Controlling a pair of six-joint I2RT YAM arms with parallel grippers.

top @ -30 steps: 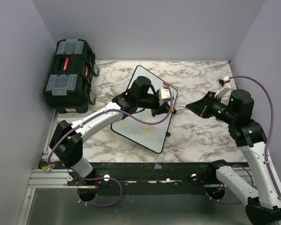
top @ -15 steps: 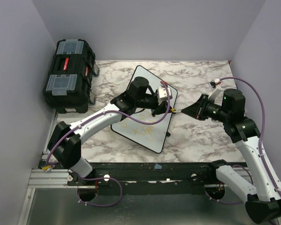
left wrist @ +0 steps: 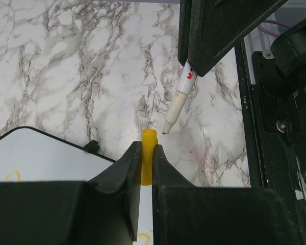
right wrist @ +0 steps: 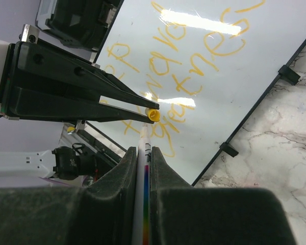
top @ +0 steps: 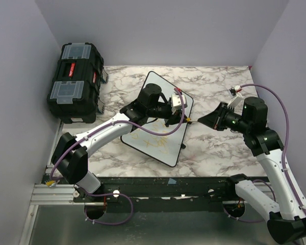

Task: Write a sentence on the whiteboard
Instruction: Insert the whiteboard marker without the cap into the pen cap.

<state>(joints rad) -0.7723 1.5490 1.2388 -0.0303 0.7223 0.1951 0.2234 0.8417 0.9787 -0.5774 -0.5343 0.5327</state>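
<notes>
Pincer on the left arm [left wrist: 147,153] is clamped on a small yellow cap [left wrist: 149,144], whose open mouth sticks out past the fingertips. The right pincer [right wrist: 144,153] is closed on a marker [right wrist: 145,196], gripped along its barrel so the writing tip points forward. The two meet above the worktop [top: 214,148] just off the right edge of the whiteboard [top: 158,148], about midway between the worktop's near and far edges.

The way they are held suggests recapping. The cap is offered mouth-out and the marker comes at it tip-first. In the left wrist view the tip sits just beside the cap's mouth, not yet inside, and the marker is angled to the cap's axis rather than in line with it. My judgement is that the tip needs lining up with the mouth before any push, or it could skid off the rim.

The whiteboard lies flat and skewed on the worktop, left of centre, with one corner reaching toward the far edge. The sentence [right wrist: 194,56] is on it in yellow-orange handwriting, in about three lines, faint against the white. I cannot make out every word. With the writing there and the marker lifted clear of the board, the writing looks finished and closing the marker is what remains.

A black toolbox [top: 75,81] stands at the worktop's far left corner, well apart from all this.
</notes>
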